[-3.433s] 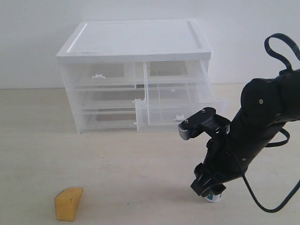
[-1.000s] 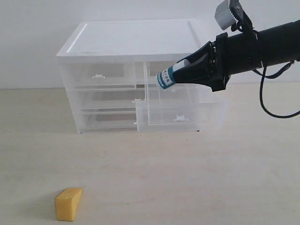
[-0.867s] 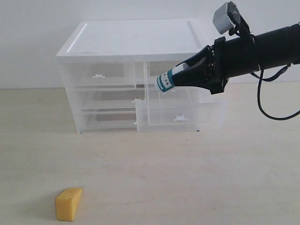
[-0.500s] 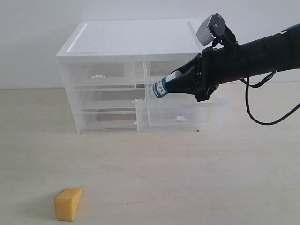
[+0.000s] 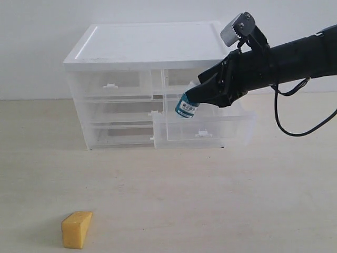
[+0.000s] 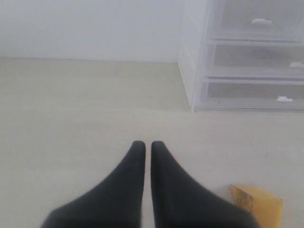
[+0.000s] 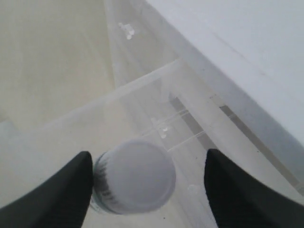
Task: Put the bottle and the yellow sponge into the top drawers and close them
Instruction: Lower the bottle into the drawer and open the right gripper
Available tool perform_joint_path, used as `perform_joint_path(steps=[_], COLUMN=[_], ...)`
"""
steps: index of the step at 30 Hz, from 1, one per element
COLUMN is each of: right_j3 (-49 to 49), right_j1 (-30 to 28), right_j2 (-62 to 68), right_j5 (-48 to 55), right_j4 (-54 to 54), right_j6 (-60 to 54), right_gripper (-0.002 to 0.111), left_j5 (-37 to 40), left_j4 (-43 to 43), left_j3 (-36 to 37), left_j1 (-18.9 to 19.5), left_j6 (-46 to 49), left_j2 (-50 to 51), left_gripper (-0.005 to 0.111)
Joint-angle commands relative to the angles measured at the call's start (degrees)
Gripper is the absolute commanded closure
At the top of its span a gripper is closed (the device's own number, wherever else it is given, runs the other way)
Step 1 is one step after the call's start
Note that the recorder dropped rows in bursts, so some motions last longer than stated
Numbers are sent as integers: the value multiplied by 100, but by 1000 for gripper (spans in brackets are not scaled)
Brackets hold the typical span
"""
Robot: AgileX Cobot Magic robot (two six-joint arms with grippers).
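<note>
While our right claw [image 7: 148, 154] stands wide around the loose, tilted bottle [image 5: 186, 107] over the pulled-out right top drawer [image 5: 210, 126], right of centre, we judge the drop in hand; next our narrow, empty left claw [image 6: 144, 145] must fetch the sponge [image 5: 76, 229], lower left on the table [image 5: 210, 200].

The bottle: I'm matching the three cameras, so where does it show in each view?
Exterior view: the bottle is centre-right, tilted, over the open drawer.
Left wrist view: not in it.
Right wrist view: the bottle is end-on, between the open fingers.
Shared landmark: the white-topped cabinet.
</note>
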Motion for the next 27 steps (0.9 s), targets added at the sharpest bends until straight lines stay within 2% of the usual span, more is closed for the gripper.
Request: perform_joint_path(steps=[1, 7, 12, 19, 23, 26, 27], right_j3=[-12, -12, -12, -12, -12, -12, -12], right_j1=[9, -3, -3, 10, 118, 393, 498], right_j2=[-31, -300, -729, -954, -954, -954, -954], right_j5=[-167, -745, -812, 612, 822, 465, 196], right_j4=[-33, -33, -33, -118, -562, -1117, -1265], right_j6=[58, 224, 658, 863, 1165, 1374, 1531], right_gripper=[47, 47, 48, 48, 48, 56, 63], left_j5=[-11, -11, -11, -11, -11, -11, -11], left_j4=[-36, -36, -36, -36, -36, -36, -36], left_j3=[23, 23, 23, 23, 23, 23, 23], left_j1=[14, 14, 14, 14, 14, 14, 14], left_j6=[20, 20, 20, 20, 20, 20, 20], left_j2=[-18, -18, -18, -18, -18, -18, -18], left_gripper=[102, 102, 102, 102, 102, 102, 102])
